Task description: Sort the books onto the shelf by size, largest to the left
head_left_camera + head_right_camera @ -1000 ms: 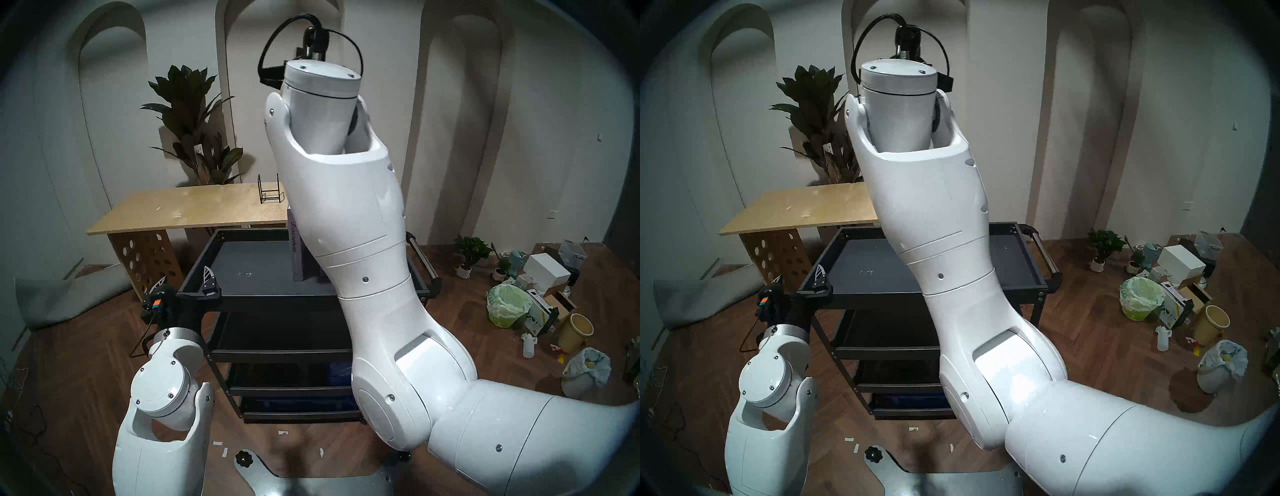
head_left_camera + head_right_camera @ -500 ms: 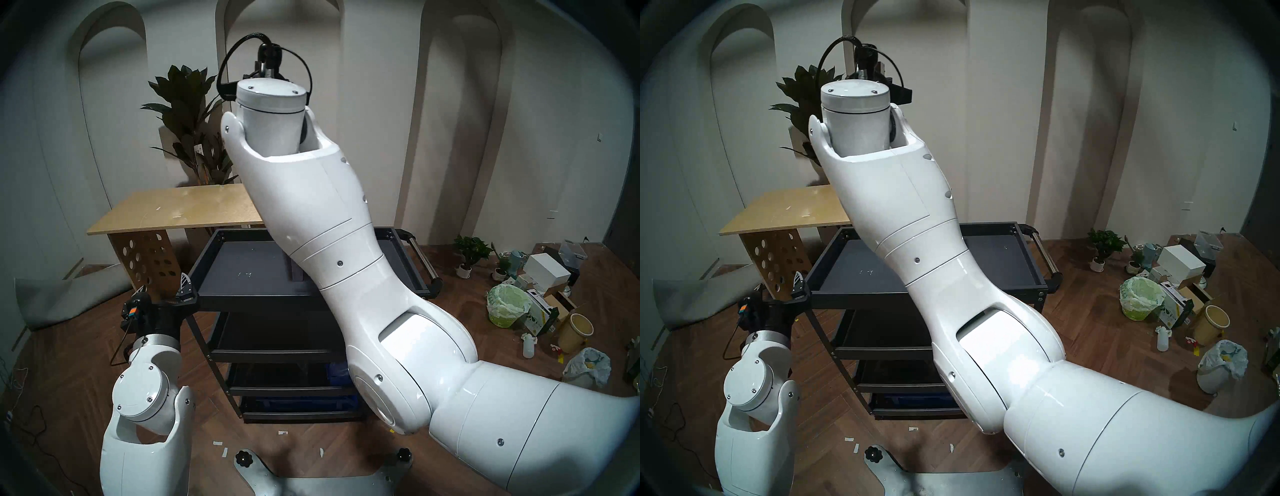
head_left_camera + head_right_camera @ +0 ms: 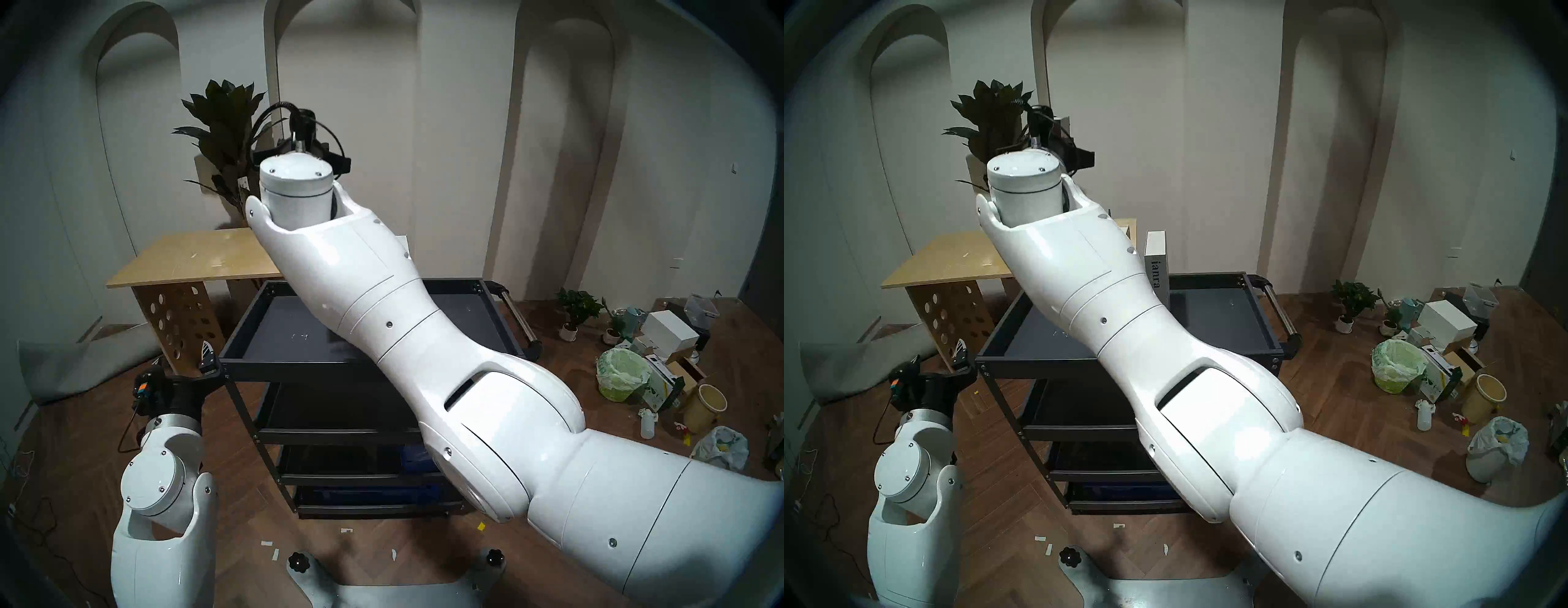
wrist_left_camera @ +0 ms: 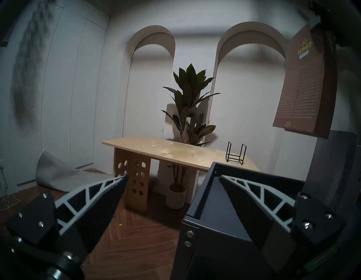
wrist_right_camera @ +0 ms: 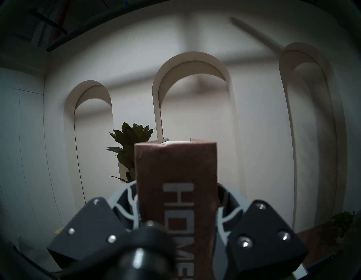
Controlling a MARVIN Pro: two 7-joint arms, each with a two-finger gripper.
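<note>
Left gripper (image 4: pixel 173 177) of ours hangs spread and empty off the front-left corner of the black cart (image 3: pixel 297 364), probably just out of the way. Moving left, our right gripper (image 5: pixel 176 213) pinches the brown "HOMES" book (image 4: pixel 304 82) at its spine, carrying it high over the top tray, likely so it clears the other books on its way left. Our own forearm hides most of the tray: only the light grey "ianra" book (image 3: pixel 1157 265) peeks out upright, and we can't spot the third one.
</note>
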